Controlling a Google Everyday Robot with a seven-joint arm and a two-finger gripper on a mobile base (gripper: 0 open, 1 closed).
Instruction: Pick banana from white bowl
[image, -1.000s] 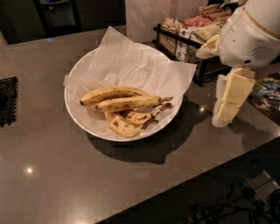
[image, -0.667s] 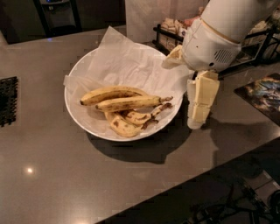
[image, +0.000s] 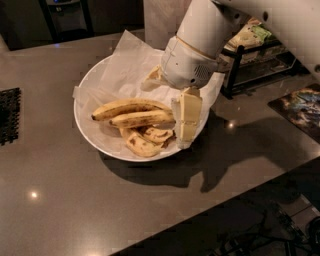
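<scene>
Camera view: the banana (image: 142, 119) lies in the bowl (image: 85, 131), its long axis running across the view. Its near end meets the gripper (image: 186, 120), which hangs over the bowl's right rim. Whether the gripper is apart or together, I cannot tell.

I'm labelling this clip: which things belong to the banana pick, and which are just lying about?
In the job: banana, the straighter speckled one; white bowl; hand, at the bowl's right rim.
Lying about: curved banana; short bananas; paper sheet; black rack; black mat.
</scene>
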